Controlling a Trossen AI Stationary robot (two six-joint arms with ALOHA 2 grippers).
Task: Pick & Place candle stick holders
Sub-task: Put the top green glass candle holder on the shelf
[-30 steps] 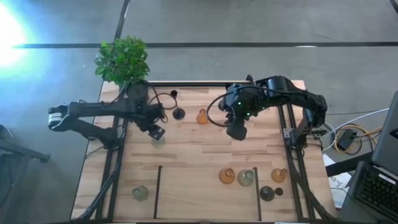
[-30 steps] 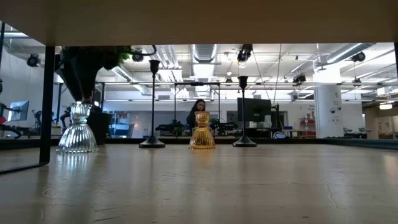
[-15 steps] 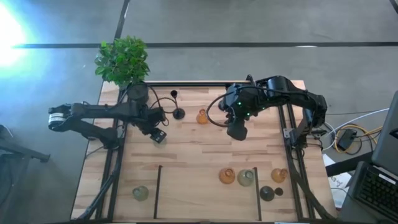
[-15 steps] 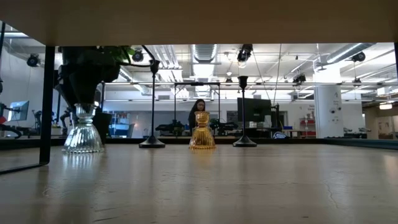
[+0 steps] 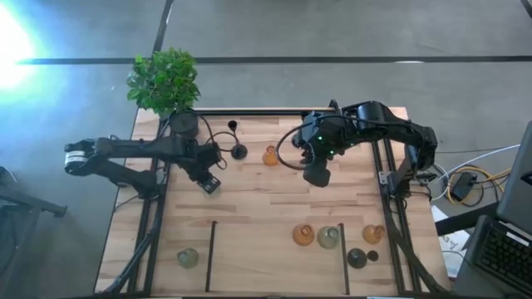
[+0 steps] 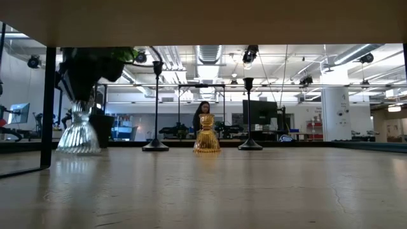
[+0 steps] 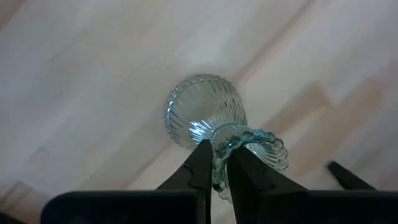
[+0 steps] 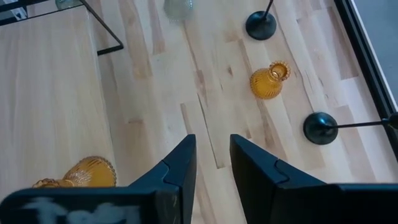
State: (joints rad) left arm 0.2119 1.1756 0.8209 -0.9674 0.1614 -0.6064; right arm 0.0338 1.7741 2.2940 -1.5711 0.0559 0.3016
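Because it needs lifting, the left gripper (image 7: 214,177) clamps the clear glass holder (image 7: 205,115) by its frilled rim, near the potted plant (image 5: 164,79); farther from the plant, the right gripper (image 8: 208,165) hovers empty, fingers apart.

left end effector (image 7: 214,171) closed on clear holder (image 7: 205,112), shifted slightly

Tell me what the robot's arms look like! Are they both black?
Mostly. Both arms are dark with chunky joints. The left arm has a white-grey end piece by the table's edge, and the right arm shows tiny green lights and a looping black cable. Each ends in two flat dark fingers.
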